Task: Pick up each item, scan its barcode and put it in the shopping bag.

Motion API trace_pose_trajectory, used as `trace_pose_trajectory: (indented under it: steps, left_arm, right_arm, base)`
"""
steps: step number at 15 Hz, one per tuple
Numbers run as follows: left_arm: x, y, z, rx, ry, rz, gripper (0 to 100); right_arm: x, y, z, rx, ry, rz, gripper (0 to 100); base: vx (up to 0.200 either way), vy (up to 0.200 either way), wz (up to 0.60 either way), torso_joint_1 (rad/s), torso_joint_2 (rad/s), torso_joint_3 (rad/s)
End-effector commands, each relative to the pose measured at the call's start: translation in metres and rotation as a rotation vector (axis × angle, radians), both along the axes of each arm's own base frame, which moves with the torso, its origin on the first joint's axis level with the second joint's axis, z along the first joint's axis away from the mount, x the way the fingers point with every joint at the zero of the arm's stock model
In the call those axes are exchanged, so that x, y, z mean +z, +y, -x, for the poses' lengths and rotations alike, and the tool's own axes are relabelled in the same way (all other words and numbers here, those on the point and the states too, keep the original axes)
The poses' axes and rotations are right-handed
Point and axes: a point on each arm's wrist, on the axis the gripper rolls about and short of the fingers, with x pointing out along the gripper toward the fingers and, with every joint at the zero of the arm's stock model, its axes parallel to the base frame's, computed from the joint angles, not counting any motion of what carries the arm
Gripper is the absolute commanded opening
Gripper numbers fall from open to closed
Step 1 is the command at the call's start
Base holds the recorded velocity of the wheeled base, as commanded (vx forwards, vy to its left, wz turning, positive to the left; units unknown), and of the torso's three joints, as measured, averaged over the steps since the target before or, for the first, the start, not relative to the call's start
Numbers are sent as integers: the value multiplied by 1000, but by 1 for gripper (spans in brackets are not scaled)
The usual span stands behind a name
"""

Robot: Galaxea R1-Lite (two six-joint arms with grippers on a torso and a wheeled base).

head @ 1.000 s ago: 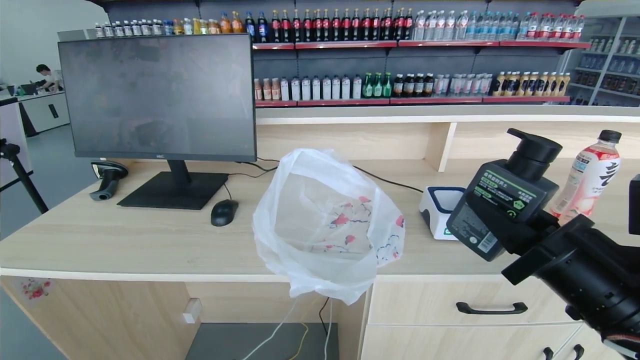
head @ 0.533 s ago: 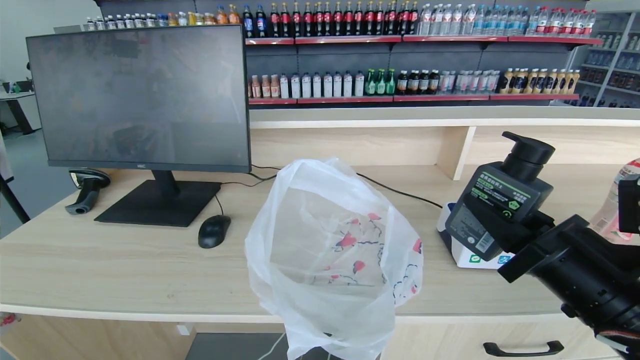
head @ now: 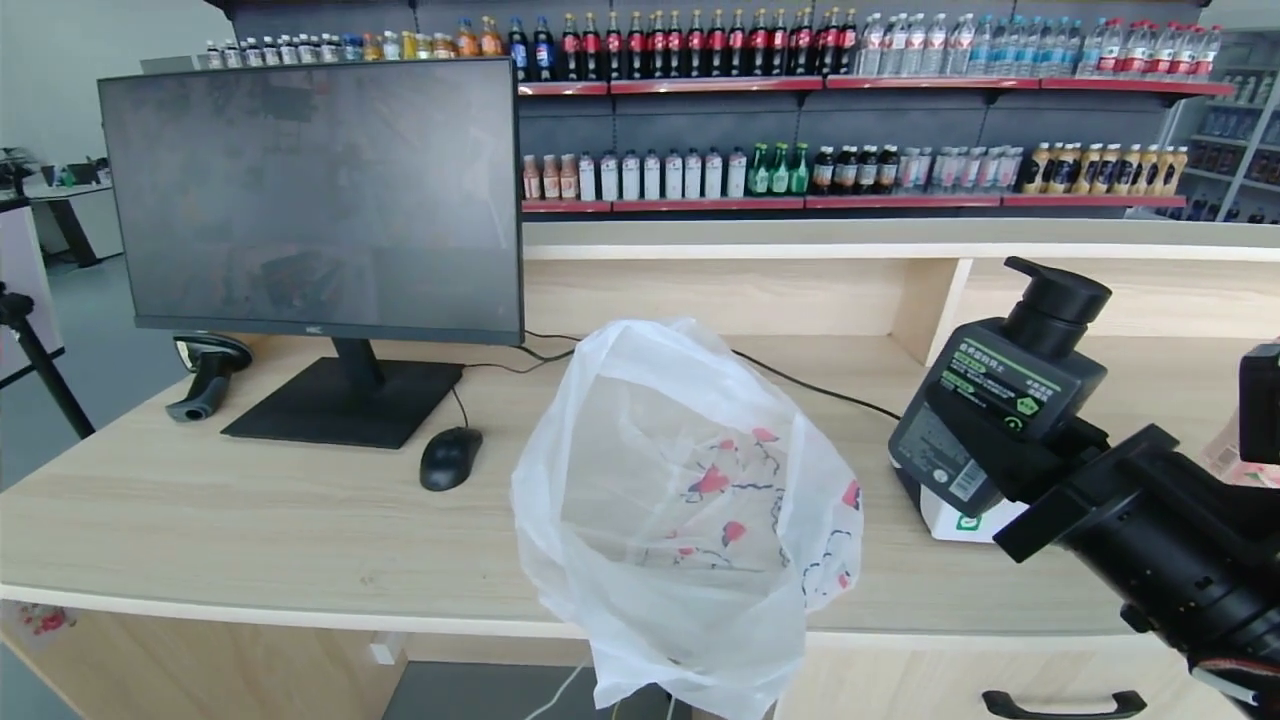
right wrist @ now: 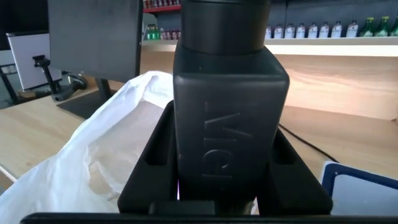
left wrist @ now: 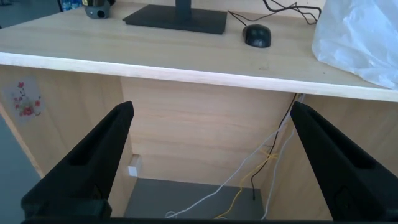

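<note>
A black pump bottle [head: 1000, 395] hangs tilted above the counter at the right, with my right gripper [head: 1045, 455] shut on its lower body. Its barcode label faces my head camera, just over the white table scanner [head: 955, 520]. In the right wrist view the bottle [right wrist: 227, 124] sits between the fingers [right wrist: 152, 155]. The white shopping bag [head: 690, 500] with a red flower print stands open at the counter's front middle, left of the bottle. My left gripper [left wrist: 211, 168] hangs open in front of the counter, below its front edge [left wrist: 186, 68].
A monitor [head: 310, 200], a mouse [head: 450, 457] and a handheld scanner [head: 205, 375] stand on the left of the counter. A pink-labelled bottle [head: 1235, 460] shows at the far right behind my arm. Cables hang under the counter [left wrist: 267, 168]. Drink shelves line the back.
The head camera has shifted. The held bottle now covers most of the table scanner, which a second ago showed to its left. The left gripper is still open.
</note>
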Motion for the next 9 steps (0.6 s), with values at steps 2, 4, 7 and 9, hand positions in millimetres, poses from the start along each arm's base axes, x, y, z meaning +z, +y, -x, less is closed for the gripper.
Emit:
trace_pose_trajectory:
  steps: [2,4,7,9]
  left_arm:
    - [0,0,0,0,1,1,100]
    - [0,0,0,0,1,1,100]
    - [0,0,0,0,1,1,100]
    - [0,0,0,0,1,1,100]
  right_arm:
    - [-2,1,-1,4,7,9,0]
    - [-3,3,-2,6,7,24,0]
    - [-5,21,-11,52,11,35,0]
    - [-8,37,-20,83,19,41,0]
  base:
    - [0,0,300,-1,-1,4]
    - [0,0,0,0,0,0]
    - [0,0,0,0,0,0]
    - [0,0,0,0,0,0]
